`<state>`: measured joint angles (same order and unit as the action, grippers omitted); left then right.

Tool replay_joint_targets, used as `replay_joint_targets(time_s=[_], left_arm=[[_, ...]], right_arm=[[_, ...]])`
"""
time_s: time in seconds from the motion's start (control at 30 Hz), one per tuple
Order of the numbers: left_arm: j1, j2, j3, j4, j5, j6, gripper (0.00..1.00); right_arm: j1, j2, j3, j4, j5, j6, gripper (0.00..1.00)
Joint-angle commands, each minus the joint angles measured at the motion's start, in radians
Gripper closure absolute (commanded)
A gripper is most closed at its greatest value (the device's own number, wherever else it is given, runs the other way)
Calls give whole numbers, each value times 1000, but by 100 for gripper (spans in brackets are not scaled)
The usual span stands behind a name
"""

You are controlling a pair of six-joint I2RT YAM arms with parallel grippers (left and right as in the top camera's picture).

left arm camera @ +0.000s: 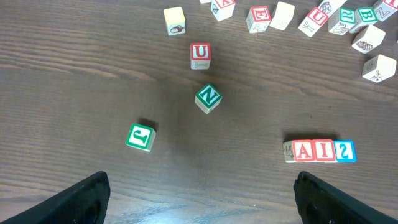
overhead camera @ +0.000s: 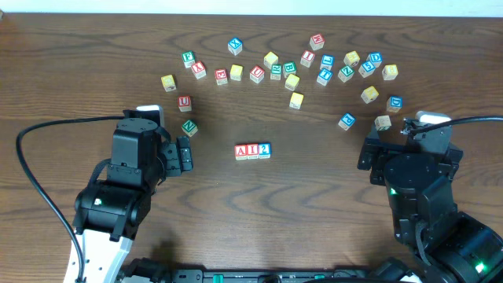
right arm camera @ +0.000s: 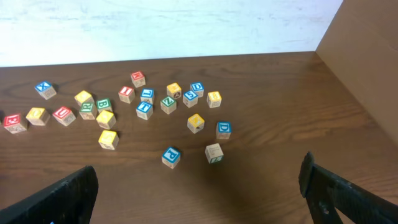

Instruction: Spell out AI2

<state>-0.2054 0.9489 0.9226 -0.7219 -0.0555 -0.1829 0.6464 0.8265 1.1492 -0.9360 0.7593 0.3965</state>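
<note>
- Left gripper (overhead camera: 185, 155) gapes wide, holding nothing.
- Right gripper (overhead camera: 368, 153) spreads wide too, empty.
- Small wooden cubes, red A (overhead camera: 241, 151), red I (overhead camera: 252, 151), blue 2 (overhead camera: 264, 149), touch in a row between them.

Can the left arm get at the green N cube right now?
Probably yes: the left end effector is open, and the green N cube sits just ahead of it, apart from other cubes, with only bare table between.
</note>
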Motion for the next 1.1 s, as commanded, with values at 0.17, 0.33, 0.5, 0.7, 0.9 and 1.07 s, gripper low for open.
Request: replay_joint_targets(time_s=[0.17, 0.33, 0.5, 0.7, 0.9, 1.07], left_arm=[[4, 2, 26, 2, -9, 2, 7], [4, 2, 26, -3, 14, 2, 2], [4, 2, 26, -49, 47, 2, 2], [4, 2, 26, -51, 18, 6, 2], [4, 0, 26, -27, 18, 6, 2], [4, -51, 26, -22, 18, 26, 2]], right_arm=[[-6, -2, 14, -3, 12, -12, 1], [-6, -2, 15, -3, 12, -12, 1], [-6, -2, 15, -3, 12, -12, 1], [-6, -2, 14, -3, 12, -12, 1], [-6, -2, 14, -3, 12, -12, 1], [-6, -2, 15, -3, 12, -12, 1]])
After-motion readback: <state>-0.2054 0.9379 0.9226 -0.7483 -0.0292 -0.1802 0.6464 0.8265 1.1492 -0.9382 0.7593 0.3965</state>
